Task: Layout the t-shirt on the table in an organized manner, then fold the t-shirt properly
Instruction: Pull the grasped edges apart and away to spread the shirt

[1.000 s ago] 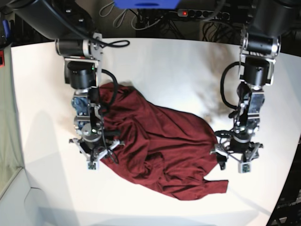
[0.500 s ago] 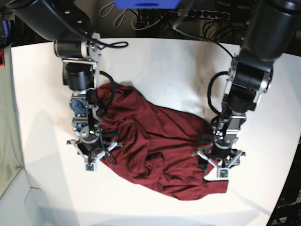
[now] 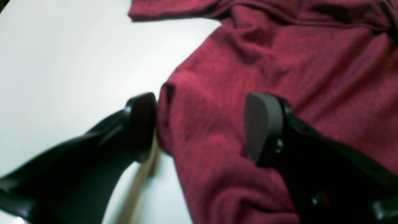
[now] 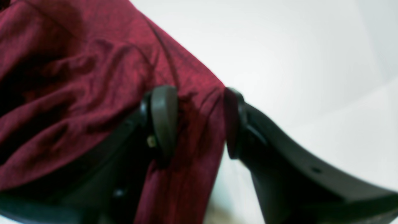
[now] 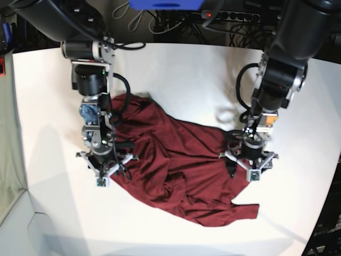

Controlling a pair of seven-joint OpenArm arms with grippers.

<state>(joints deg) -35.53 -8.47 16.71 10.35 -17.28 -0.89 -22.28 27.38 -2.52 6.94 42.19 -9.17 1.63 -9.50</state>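
Observation:
The maroon t-shirt (image 5: 181, 154) lies crumpled across the middle of the white table (image 5: 176, 74), one sleeve poking out toward the front. My left gripper (image 5: 244, 163) is low over the shirt's right edge. In the left wrist view the left gripper (image 3: 202, 127) is open, with its fingers (image 3: 264, 124) straddling the hem of the t-shirt (image 3: 279, 56). My right gripper (image 5: 108, 168) is at the shirt's left edge. In the right wrist view the right gripper (image 4: 199, 121) is open, with a loose fold of the t-shirt (image 4: 77, 77) between its fingers (image 4: 163, 118).
A power strip (image 5: 229, 16) with a red light and tangled cables lie behind the table's far edge. The table's curved edge (image 5: 327, 213) runs down the right side. Bare table (image 3: 62, 62) shows outside the left gripper and bare table (image 4: 295, 46) beyond the right one.
The left arm has come down onto the shirt's right edge. The right gripper has crept slightly toward the back along the left edge. Neither gripper's opening has changed.

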